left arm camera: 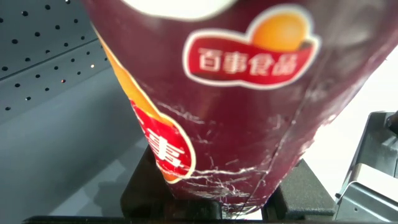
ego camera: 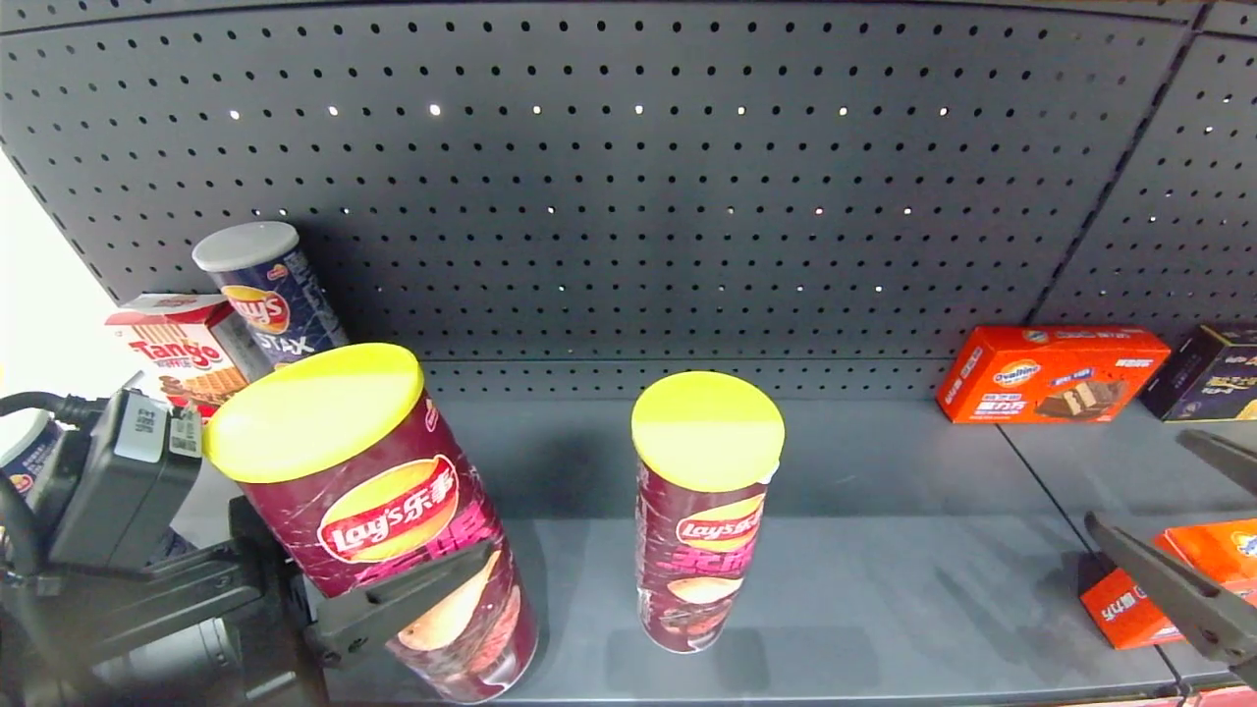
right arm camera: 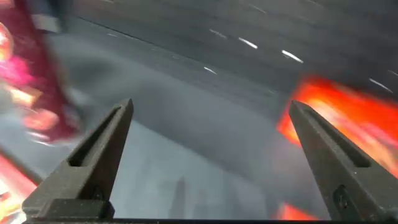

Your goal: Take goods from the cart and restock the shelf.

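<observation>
My left gripper [ego camera: 398, 589]: clamped on a maroon can [ego camera: 373, 511], one finger lying across its front low on the body, the other hidden behind it.
Held can: yellow lid, at the near left of the shelf [ego camera: 884, 570], over its front edge. Its lid sits further left than its base. I cannot tell whether the base touches the shelf. From my left wrist the maroon wall shows creases and scuffs.
Second can [ego camera: 702, 530]: same maroon body and yellow lid, standing upright on the shelf near the middle, to the right of the held one and apart from it.
My right gripper [right arm camera: 211, 104]: fingers spread wide, holding nothing, at the near right above the shelf.
Near orange box [ego camera: 1149, 599]: standing on its long side at the near right edge, just under my right fingers.
Far orange box [ego camera: 1051, 375]: standing on its long side at the far right, close to the pegboard [ego camera: 628, 196].
Dark box [ego camera: 1213, 373]: just right of the far orange box.
Blue can [ego camera: 270, 295]: grey lid, at the far left by the pegboard, behind the held can.
Wafer box [ego camera: 182, 353]: red and white, touching the blue can on its left.
</observation>
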Controlling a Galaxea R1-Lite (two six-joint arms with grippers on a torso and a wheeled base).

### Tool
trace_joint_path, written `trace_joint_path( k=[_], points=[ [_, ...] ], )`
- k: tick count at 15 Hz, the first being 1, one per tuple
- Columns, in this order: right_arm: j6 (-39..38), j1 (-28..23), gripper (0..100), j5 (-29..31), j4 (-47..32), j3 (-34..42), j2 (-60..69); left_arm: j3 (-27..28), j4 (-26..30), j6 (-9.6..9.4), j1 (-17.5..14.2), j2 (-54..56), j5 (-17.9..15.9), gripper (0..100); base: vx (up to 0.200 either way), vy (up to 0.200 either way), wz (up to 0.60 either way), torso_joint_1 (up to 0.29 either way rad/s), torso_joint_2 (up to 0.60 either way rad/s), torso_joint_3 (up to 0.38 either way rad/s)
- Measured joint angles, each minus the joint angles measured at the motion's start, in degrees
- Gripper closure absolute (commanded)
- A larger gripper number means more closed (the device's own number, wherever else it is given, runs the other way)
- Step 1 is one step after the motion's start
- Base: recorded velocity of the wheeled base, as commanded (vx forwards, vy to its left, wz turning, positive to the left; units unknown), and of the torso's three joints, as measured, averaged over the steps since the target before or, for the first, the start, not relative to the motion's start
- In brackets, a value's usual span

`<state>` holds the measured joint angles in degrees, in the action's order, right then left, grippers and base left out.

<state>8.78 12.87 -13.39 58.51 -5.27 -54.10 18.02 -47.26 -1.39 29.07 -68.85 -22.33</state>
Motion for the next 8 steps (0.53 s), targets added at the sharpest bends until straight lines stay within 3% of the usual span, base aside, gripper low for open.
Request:
trace_joint_path(
  k=[4, 8],
  points=[
    [-2.8, -4.1, 0, 12.2, -18.6, 4.0, 19.0, 0.4, -0.2, -0.09, -0.1, 0.0, 0.0, 100, 0.0, 0.0, 0.0, 0.0, 0.0, 0.0],
    [-5.2, -5.0, 0, 18.4, -40.9, 4.9, 39.2, 0.5, -0.2, -0.11, 0.1, 0.0, -0.1, 100, 0.0, 0.0, 0.0, 0.0, 0.0, 0.0]
  ],
)
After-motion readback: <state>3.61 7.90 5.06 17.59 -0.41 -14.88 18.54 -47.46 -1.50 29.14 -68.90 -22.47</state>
